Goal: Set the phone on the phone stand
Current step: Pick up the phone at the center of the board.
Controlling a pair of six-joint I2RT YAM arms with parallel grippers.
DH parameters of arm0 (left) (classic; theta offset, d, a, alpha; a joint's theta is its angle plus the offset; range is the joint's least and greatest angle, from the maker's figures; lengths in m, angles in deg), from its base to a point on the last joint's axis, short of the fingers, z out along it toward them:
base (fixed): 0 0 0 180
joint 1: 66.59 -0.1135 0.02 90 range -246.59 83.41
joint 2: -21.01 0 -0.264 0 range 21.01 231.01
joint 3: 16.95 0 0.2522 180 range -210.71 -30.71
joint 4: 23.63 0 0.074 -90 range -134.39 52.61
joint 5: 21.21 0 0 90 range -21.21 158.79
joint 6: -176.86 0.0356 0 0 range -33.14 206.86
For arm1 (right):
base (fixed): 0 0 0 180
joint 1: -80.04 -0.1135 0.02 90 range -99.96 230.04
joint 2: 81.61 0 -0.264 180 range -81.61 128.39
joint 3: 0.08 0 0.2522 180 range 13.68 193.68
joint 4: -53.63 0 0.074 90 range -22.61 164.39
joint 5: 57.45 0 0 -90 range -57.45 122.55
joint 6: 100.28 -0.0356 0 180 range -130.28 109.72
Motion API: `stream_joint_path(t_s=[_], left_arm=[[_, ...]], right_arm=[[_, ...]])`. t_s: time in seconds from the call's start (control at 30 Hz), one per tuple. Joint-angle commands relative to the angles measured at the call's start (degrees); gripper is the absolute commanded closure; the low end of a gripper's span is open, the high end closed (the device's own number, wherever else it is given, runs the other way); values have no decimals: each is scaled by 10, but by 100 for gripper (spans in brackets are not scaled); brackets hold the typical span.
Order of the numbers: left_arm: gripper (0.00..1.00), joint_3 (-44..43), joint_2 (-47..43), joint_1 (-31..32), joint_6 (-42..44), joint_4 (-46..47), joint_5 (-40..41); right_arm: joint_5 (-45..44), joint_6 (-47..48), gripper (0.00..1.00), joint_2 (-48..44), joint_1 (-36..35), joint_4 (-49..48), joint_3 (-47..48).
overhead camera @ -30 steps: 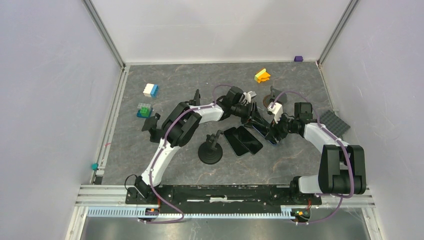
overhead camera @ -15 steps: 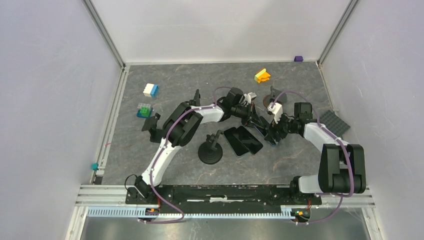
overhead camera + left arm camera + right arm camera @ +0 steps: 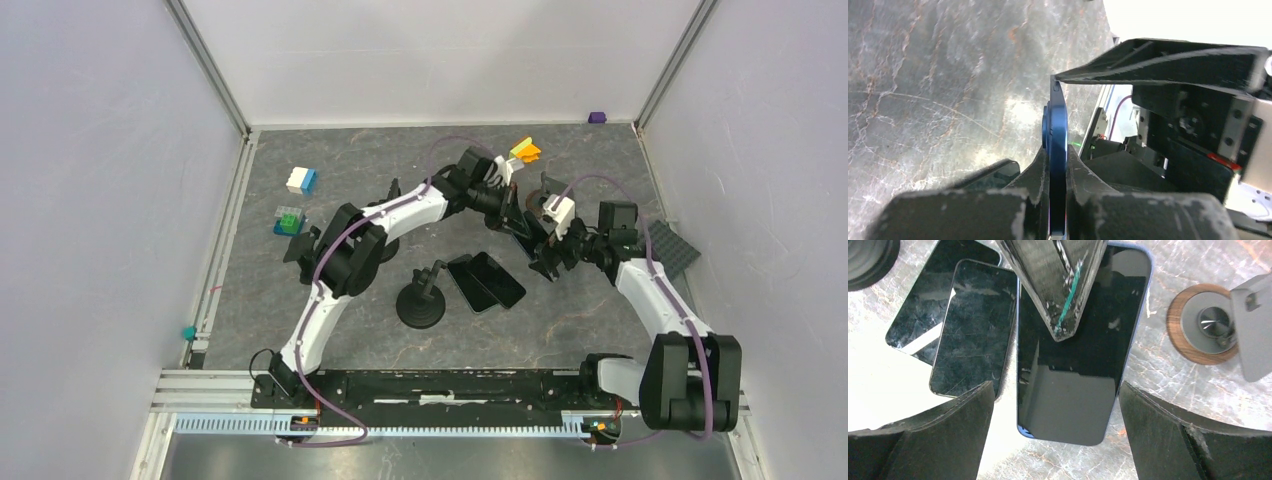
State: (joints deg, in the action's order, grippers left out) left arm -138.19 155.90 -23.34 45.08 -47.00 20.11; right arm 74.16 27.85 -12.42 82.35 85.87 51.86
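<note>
Phone (image 3: 1073,365), blue case, is pinched across its thickness by the left claw (image 3: 1057,160), which is clamped tight on it. It sits edge-on in the left wrist view and looks raised off the surface (image 3: 1173,405). The grip on the faces probably leaves the long edges free. Right claw (image 3: 1055,387) straddles those edges, spread wide and touching nothing, likely for a handover or to steady it. Wood-ringed stand (image 3: 1195,337) is just beside, the probable target. Two phones (image 3: 973,325) lie flat on the other side.

A robotics lab test cell: plain white walls (image 3: 90,180), aluminium frame posts (image 3: 207,62), a grey mottled table (image 3: 350,180).
</note>
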Motion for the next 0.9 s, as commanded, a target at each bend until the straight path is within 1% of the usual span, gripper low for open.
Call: stream_joint_path(t_s=[0.0,0.13,0.2,0.3,0.4,0.6,0.73,0.87], left_arm=[[98,-46,-97,3,104,-67,12],[98,-25,-148,4,134,-86,31],[98,0,-174,4,132,-75,35],[98,39,-213,9,134,-69,65],[98,84,-246,12,116,-42,92],[98,131,-280,23,88,-12,116],[98,135,-291,24,77,-7,122],[98,144,-297,24,75,-3,126]], right_arm=[[1,-29,2,-40,1,-5,31],[23,-14,2,-60,-3,36,59],[21,-23,2,-74,-12,28,59],[-14,-42,2,-106,-52,1,49],[-49,-80,2,-132,-86,-44,33],[-131,-108,2,-137,-155,-62,46],[-154,-115,2,-126,-176,-58,50],[-174,-119,2,-124,-180,-60,41]])
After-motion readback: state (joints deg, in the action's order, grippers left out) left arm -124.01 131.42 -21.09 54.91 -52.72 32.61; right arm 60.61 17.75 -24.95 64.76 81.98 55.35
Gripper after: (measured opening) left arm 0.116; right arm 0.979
